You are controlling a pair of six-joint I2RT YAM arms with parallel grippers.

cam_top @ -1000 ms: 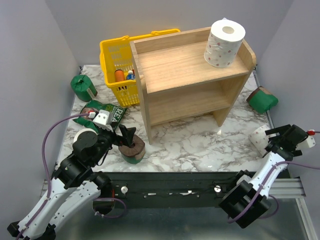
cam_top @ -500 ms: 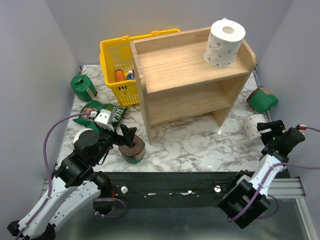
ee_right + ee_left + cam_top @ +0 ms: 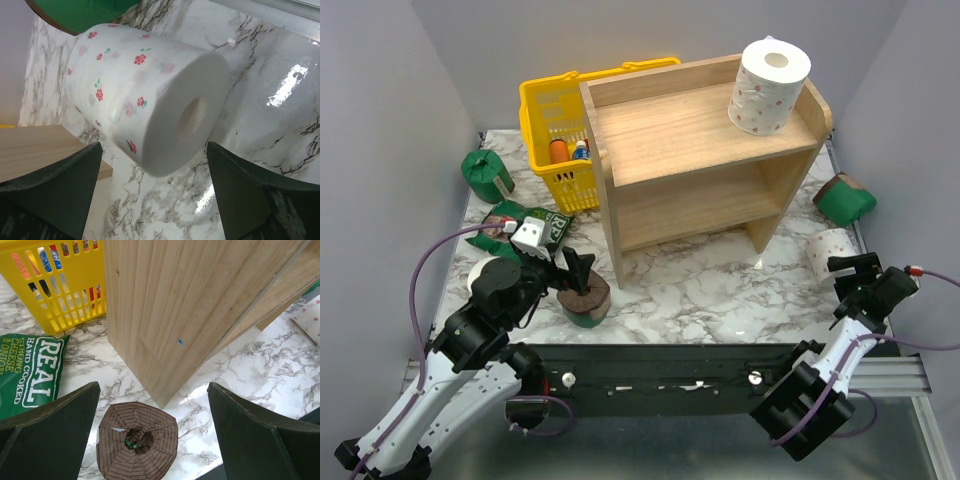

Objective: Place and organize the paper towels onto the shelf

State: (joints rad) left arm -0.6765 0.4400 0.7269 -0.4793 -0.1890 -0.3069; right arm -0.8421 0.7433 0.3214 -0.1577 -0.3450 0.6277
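Note:
The wooden shelf (image 3: 710, 150) stands mid-table with one white dotted paper towel roll (image 3: 770, 85) upright on its top right corner. A second white roll (image 3: 830, 252) (image 3: 140, 95) lies on its side on the marble, just beyond my right gripper (image 3: 847, 282) (image 3: 154, 150), which is open and not touching it. My left gripper (image 3: 572, 272) (image 3: 153, 387) hangs open over a green-wrapped roll (image 3: 585, 297) (image 3: 137, 440) standing brown end up by the shelf's (image 3: 190, 300) front left corner. Two more green rolls lie at the back left (image 3: 485, 172) and at the right (image 3: 845, 200) (image 3: 80, 12).
A yellow basket (image 3: 555, 120) (image 3: 60, 290) holding bottles stands against the shelf's left side. The green "REAL" bag (image 3: 525, 222) (image 3: 30, 370) lies flat in front of it. Grey walls close in on both sides. A white rounded shape (image 3: 485, 270) shows behind the left arm.
The white roll on the right has left the right gripper's fingers and moved a little toward the back. The right gripper has turned and moved a little to the left. The left arm has barely moved.

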